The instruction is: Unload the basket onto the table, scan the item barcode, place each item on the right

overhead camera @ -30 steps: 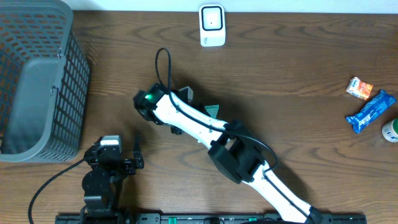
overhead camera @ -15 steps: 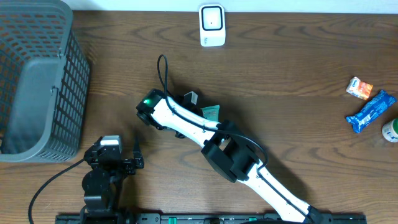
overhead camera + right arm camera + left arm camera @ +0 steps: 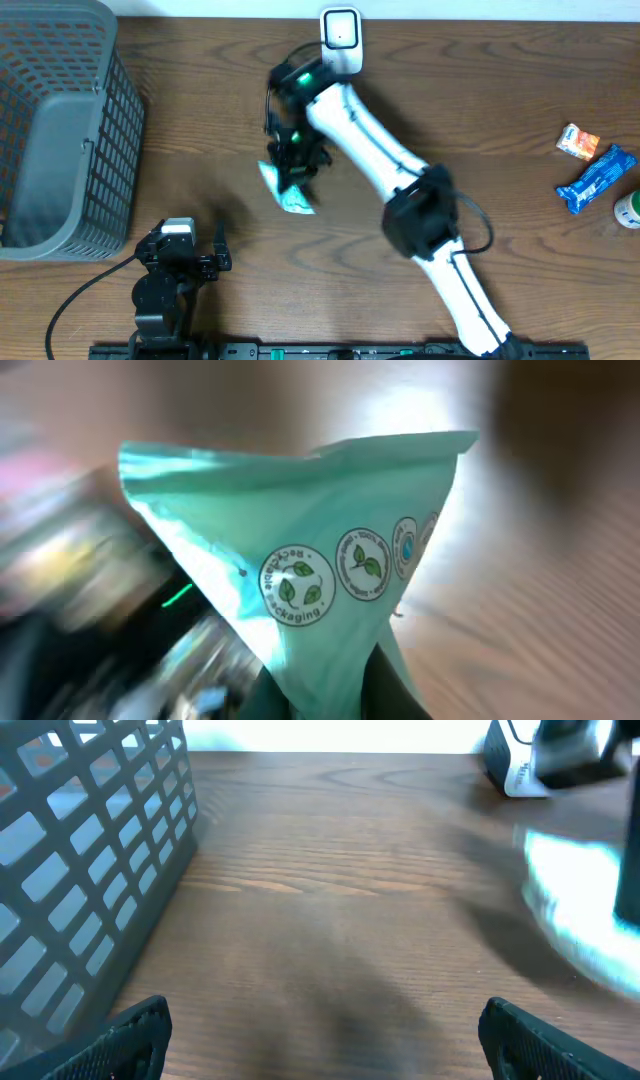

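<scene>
The right gripper (image 3: 294,162) pinches a glossy mint-green pouch (image 3: 287,190), which flares into a triangle above the jaws and is printed with small round leaf seals. The pouch is over the dark wood-grain table (image 3: 500,90), near the boxy white scanner (image 3: 341,40) and at seven o'clock from it. The left gripper (image 3: 325,1035) stands wide apart, gripping nothing. The grey plastic lattice basket (image 3: 60,130) is at its ten o'clock.

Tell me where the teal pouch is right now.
In the overhead view the teal pouch is clamped in the right gripper, left of centre, in front of the white scanner.
</scene>
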{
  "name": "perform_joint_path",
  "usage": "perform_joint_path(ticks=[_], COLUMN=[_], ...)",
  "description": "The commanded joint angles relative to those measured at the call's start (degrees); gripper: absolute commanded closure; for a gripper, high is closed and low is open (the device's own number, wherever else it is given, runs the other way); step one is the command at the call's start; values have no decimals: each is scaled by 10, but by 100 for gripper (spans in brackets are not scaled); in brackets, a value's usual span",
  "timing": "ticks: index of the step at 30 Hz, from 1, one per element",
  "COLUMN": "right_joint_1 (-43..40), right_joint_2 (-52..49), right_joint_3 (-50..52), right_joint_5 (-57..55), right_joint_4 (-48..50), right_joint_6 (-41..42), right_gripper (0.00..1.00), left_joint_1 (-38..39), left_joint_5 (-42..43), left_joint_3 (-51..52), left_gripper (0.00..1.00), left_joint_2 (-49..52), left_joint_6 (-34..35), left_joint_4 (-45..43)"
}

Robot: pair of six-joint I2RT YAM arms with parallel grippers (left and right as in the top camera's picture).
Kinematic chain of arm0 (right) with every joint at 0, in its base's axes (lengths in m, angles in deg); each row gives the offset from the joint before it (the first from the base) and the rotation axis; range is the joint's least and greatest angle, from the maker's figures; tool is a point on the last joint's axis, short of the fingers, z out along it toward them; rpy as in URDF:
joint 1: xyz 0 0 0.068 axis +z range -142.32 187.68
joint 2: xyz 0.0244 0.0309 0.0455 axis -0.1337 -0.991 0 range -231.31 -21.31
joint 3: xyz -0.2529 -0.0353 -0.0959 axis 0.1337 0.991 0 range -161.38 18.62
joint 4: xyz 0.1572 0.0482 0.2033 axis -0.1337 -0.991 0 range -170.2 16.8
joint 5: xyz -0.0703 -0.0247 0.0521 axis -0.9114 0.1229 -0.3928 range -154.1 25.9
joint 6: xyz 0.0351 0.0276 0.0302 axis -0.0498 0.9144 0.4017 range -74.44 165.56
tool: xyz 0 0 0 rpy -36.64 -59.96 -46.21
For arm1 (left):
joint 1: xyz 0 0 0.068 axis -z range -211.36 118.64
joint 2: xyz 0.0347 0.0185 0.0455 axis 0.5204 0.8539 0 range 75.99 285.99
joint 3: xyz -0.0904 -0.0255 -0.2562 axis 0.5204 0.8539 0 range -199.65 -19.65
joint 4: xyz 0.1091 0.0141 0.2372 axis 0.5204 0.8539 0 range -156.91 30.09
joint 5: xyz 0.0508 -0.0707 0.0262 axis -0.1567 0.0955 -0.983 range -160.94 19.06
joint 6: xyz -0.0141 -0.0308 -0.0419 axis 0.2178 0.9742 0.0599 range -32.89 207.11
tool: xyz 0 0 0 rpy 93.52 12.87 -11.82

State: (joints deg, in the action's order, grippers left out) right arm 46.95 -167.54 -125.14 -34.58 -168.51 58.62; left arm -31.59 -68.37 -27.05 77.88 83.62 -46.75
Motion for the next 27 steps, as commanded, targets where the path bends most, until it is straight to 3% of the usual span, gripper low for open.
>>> perform_joint_path(ticks=[1,8,11,18,27], right_joint_1=[-59,-103,-118,-112,-100], right_joint_2=[11,8,8,8,9], right_joint_3=[38,188,231,252,252], right_joint_5=[395,600,600,600,600], right_joint_4=[22,233,305,321,321], right_joint_6=[-312,-309,-280,-539,-605], right_gripper=[99,99,99,99,99], left_joint_1=[-2,-2,-2,-2,-2], left_joint_5=[-9,-9,-9,-9,-9], left_joint_3=[12,12,12,12,12], left_gripper=[2,2,2,2,2], left_joint_2=[-1,-1,-1,-1,-1], left_joint_6=[-8,-8,-8,-8,-8], left_joint_4=[3,3,3,3,3])
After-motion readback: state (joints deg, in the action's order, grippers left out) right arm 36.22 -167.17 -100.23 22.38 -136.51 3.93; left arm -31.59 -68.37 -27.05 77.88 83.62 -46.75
